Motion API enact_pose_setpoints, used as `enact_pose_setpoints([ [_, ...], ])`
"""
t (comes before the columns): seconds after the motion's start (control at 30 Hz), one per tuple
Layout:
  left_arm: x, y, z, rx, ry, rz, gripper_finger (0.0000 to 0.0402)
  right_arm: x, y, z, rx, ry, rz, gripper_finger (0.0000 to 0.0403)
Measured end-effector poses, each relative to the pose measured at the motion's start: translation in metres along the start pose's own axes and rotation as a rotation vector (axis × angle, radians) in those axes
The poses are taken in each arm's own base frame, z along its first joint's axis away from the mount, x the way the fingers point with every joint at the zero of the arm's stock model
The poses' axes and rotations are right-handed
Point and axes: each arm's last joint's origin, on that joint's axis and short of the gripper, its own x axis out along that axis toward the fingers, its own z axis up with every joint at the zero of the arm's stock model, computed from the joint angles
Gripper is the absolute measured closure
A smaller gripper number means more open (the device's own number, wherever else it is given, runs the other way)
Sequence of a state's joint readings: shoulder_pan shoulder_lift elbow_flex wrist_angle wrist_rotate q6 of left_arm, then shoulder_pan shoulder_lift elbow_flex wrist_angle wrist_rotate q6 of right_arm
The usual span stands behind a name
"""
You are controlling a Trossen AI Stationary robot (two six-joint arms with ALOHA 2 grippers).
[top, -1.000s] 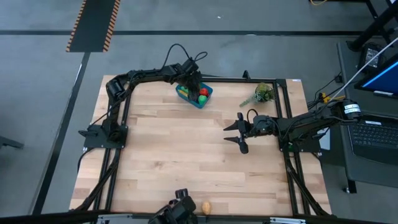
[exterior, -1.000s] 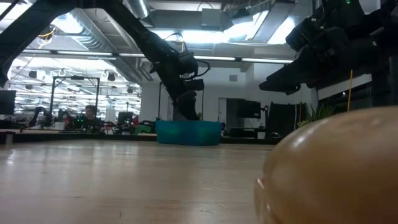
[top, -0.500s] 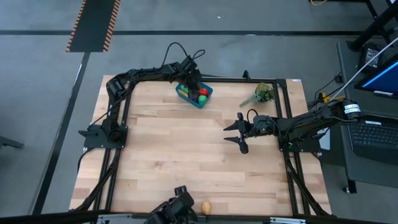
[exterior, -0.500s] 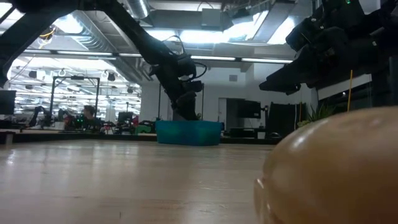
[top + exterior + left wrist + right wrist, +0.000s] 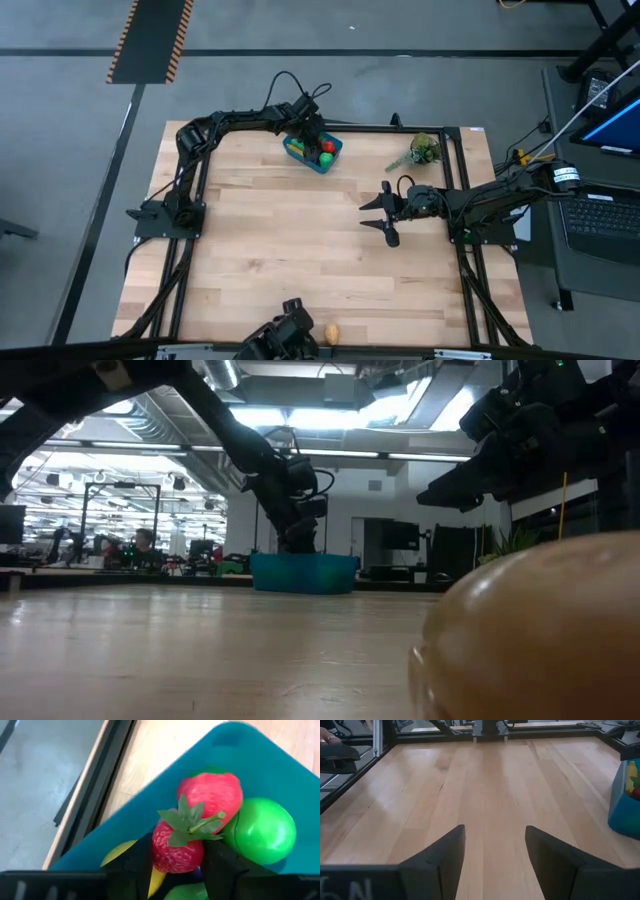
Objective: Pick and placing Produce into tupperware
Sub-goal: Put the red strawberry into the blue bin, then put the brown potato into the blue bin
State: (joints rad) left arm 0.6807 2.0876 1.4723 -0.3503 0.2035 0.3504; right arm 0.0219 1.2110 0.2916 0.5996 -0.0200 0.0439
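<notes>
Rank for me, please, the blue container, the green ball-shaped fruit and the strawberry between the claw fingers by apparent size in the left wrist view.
1. Blue container, largest.
2. Green ball-shaped fruit.
3. Strawberry, smallest, though it lies nearer the camera.

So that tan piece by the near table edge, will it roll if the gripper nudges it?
Probably. The tan piece looks rounded and egg-like, so a nudge may roll it. Its glossy surface suggests it could slip between fingers. It sits close to the table edge, so push inward.

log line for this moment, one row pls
left gripper: over blue container, fingers around a red strawberry | right gripper: open, empty, above bare table | tan produce: near edge
</notes>
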Motion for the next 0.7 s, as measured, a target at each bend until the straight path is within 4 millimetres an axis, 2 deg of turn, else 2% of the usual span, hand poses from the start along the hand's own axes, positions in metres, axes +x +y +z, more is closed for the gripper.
enact_pose_setpoints([
  [0.2,0.000,-0.001,0.001,-0.005,-0.003,0.001,0.0230,0.000,0.000,0.000,-0.001,0.000,0.000,0.0193],
  [0.33,-0.003,-0.003,0.001,-0.042,0.003,-0.002,0.0222,0.000,0.000,0.000,-0.015,0.001,0.000,0.0193],
  [0.7,-0.046,-0.008,0.019,-0.070,-0.058,0.020,0.0220,0.000,0.000,0.000,-0.021,0.000,0.000,0.0193],
])
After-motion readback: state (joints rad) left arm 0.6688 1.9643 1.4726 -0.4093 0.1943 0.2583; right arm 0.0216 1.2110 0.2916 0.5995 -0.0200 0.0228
